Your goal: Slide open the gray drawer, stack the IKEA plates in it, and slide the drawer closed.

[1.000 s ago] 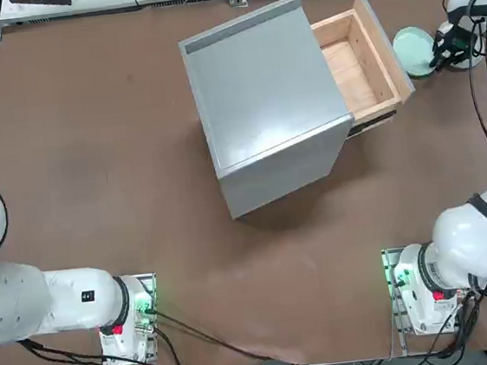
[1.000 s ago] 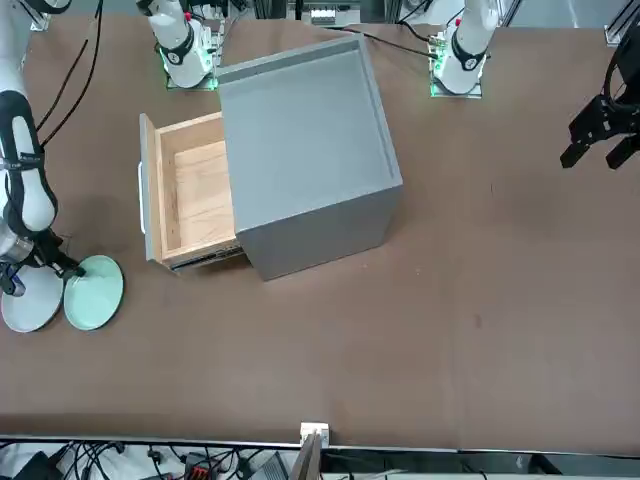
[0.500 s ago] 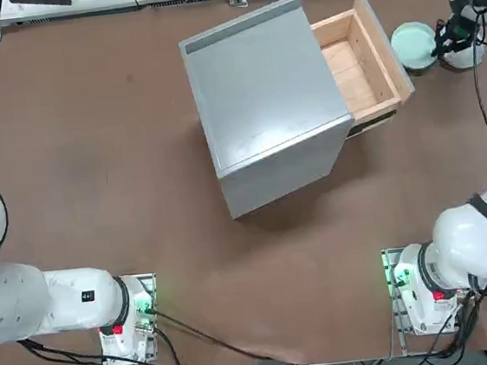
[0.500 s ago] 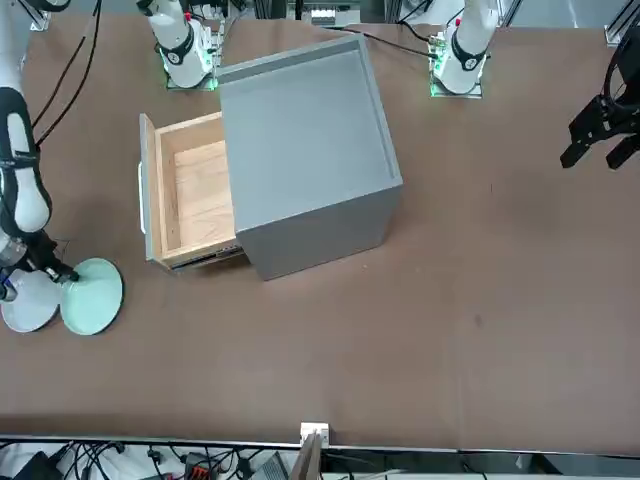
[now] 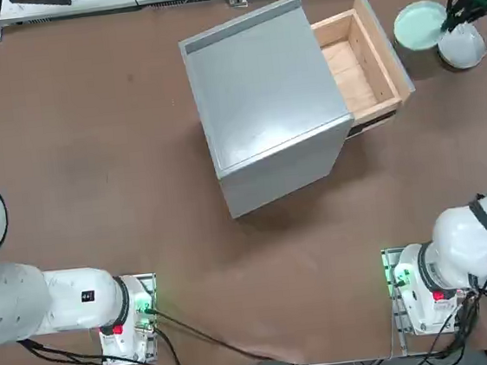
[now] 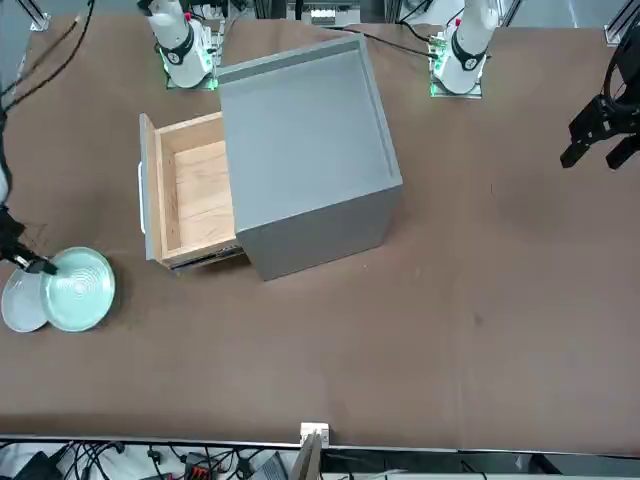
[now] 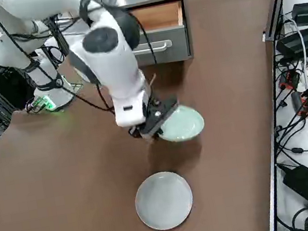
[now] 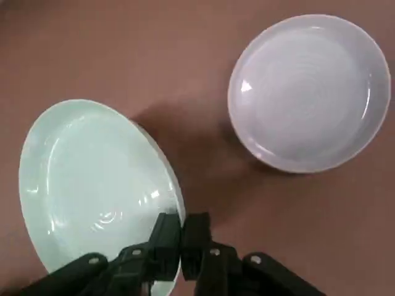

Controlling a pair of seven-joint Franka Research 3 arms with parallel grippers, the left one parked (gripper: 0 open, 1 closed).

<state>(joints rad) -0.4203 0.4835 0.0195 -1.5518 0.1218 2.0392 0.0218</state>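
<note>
Right tool [image 8: 180, 237] clamped on the rim of the mint green plate [image 8: 92, 191], fingers pinching the edge near the white plate's side. Mint green plate held clear of the table [image 6: 420, 330], shadow beneath it visible in the right side view, lifted well above the surface and roughly level. White plate [image 7: 164, 200] lying flat on the table, just beside the held plate, apart from it and free of the tool. Gray drawer [image 5: 361, 61] pulled out of the gray cabinet [image 5: 261, 102], wooden interior exposed and holding nothing, gray front panel facing the plates. Both plates outside the drawer, near its front panel at the table's far right corner in the top view.
</note>
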